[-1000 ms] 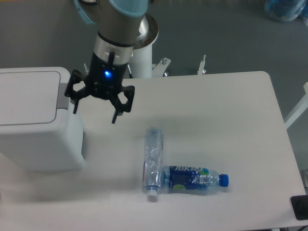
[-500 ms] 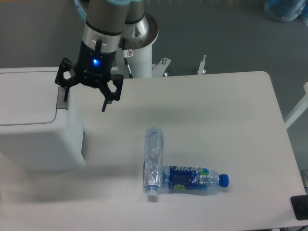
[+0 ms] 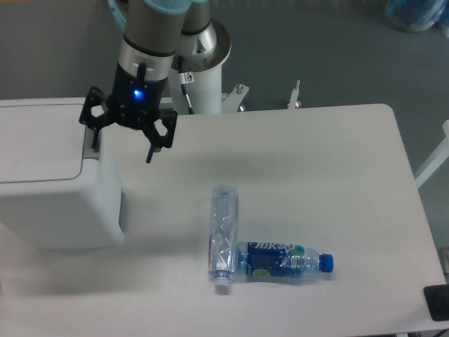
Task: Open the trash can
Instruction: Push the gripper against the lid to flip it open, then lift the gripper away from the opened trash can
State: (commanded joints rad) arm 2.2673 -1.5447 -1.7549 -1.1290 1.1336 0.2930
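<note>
The trash can (image 3: 56,203) is a large boxy white bin at the left of the table, with a flat white lid (image 3: 35,140) that lies shut. A grey push-bar strip (image 3: 90,144) runs along the lid's right edge. My gripper (image 3: 121,149) is open and empty, fingers spread wide. Its left finger (image 3: 94,137) is over the grey strip; whether it touches is unclear. The right finger (image 3: 151,149) hangs over the table beside the can.
A crushed clear bottle (image 3: 223,239) and a blue-capped, blue-labelled bottle (image 3: 284,260) lie on the white table (image 3: 323,175) at front centre. The arm's white base post (image 3: 203,63) stands behind the table. A dark object (image 3: 436,303) sits at the right front corner.
The gripper moved left and back from over the table to the can's right edge, staying open. In the last half second it has barely moved. The lid and bottles are unchanged.
</note>
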